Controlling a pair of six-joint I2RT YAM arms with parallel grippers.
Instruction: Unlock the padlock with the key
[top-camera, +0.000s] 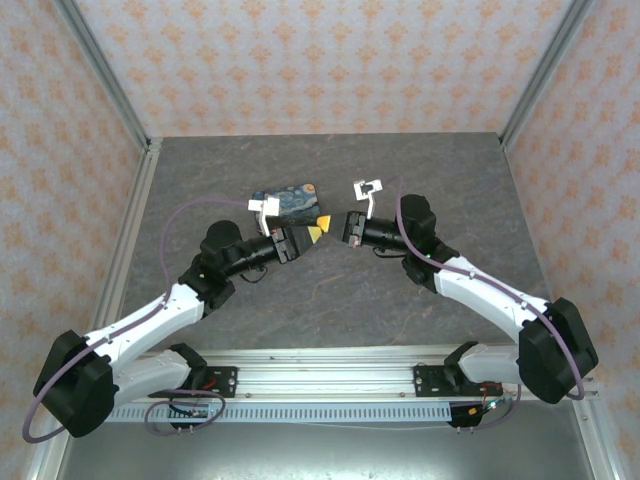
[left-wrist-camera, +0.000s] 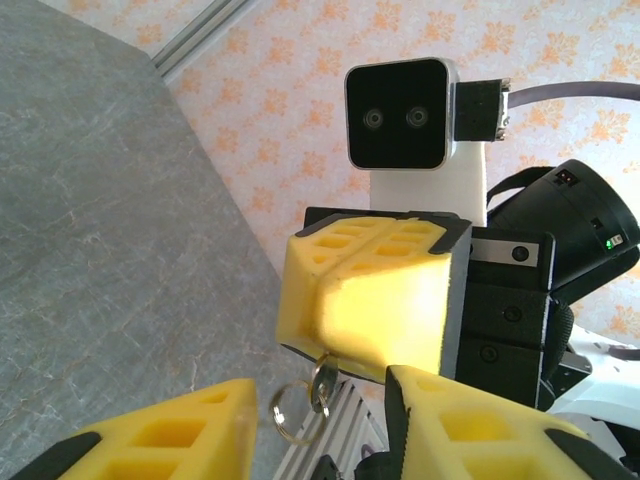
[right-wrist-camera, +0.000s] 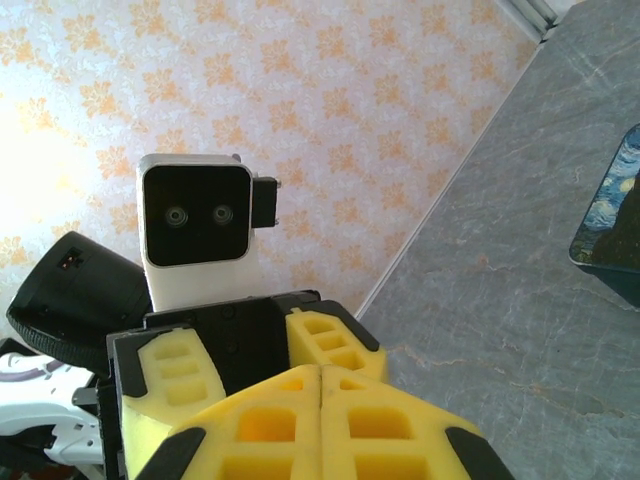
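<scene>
Right gripper (left-wrist-camera: 335, 320), clenched on key (left-wrist-camera: 322, 383); left gripper (left-wrist-camera: 318, 405), parted.
Probably light, stiff, slippery metal; best pinched flat at the head.

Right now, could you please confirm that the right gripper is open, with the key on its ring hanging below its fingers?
Not quite: the right gripper is shut, not open. The right wrist view shows its yellow fingers pressed together. The rest holds: the key on its ring hangs below those fingers, as the left wrist view shows.
</scene>
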